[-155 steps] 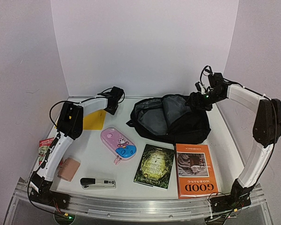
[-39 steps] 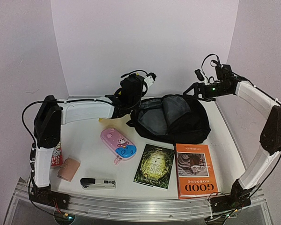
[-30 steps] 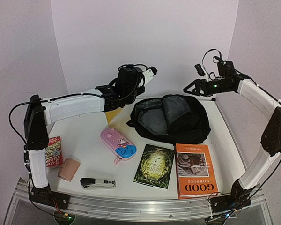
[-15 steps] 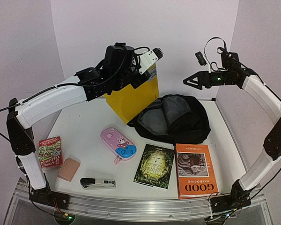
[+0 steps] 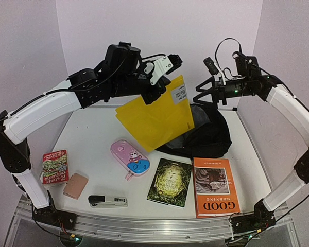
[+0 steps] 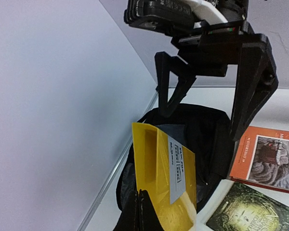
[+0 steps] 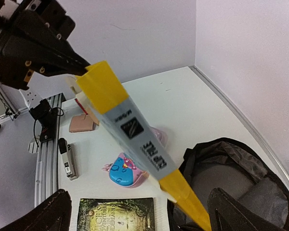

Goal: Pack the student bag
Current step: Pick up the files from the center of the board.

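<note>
The student bag (image 5: 208, 136) lies unzipped at the back right of the table, and its grey lining (image 7: 216, 178) shows in the right wrist view. My left gripper (image 5: 153, 95) is shut on the edge of a yellow plastic folder (image 5: 154, 121) with a white label. The folder hangs tilted in the air, covering the bag's left part. In the left wrist view the folder (image 6: 164, 183) stands edge-on above the bag (image 6: 207, 130). My right gripper (image 5: 198, 96) hovers open above the bag's back, facing the folder, with nothing between its fingers (image 6: 253, 82).
On the table in front lie a pink pencil case (image 5: 130, 157), a green book (image 5: 170, 182), an orange book (image 5: 215, 186), a stapler (image 5: 107, 200), a small pink wallet (image 5: 75, 185) and a red booklet (image 5: 54, 166). Walls close in at the back and right.
My left arm has lifted the yellow folder from the table's back left and swung it up and rightward over the bag. The right gripper rose from the bag's rim and stayed open.
</note>
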You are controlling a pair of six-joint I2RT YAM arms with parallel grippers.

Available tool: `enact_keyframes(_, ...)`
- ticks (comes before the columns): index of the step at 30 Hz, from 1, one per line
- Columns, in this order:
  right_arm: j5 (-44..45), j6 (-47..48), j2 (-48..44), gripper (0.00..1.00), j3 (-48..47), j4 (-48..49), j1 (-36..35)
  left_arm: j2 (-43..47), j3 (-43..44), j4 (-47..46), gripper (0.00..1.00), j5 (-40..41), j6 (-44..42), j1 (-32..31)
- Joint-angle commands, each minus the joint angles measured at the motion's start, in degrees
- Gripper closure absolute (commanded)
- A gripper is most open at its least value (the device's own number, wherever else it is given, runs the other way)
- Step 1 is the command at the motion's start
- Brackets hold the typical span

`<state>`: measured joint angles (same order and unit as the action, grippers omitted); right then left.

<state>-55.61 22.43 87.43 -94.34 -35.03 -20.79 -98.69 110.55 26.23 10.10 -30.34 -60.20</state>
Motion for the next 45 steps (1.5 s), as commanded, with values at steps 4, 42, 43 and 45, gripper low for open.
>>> enact_keyframes(4, -1.3, 7.8, -0.3, 0.04, -0.5, -6.1, -5.3, 4.6, 1.3, 1.4, 1.00, -10.6, 4.2, -0.1)
enact_keyframes(42, 3.2, -16.6, 2.1, 1.00, -11.7, -4.2, -3.5, 15.1, -11.2, -10.9, 0.01, 3.0, 30.4, 14.7)
enact_keyframes(43, 4.1, -21.4, 2.8, 1.00, -12.5, -1.8, -2.1, 16.2, -12.9, -11.8, 0.00, 3.3, 32.9, 15.8)
enact_keyframes(45, 6.3, -32.6, 3.0, 1.00, -11.4, 8.9, 1.5, 18.0, -16.8, -14.0, 0.00, 3.7, 38.2, 17.2)
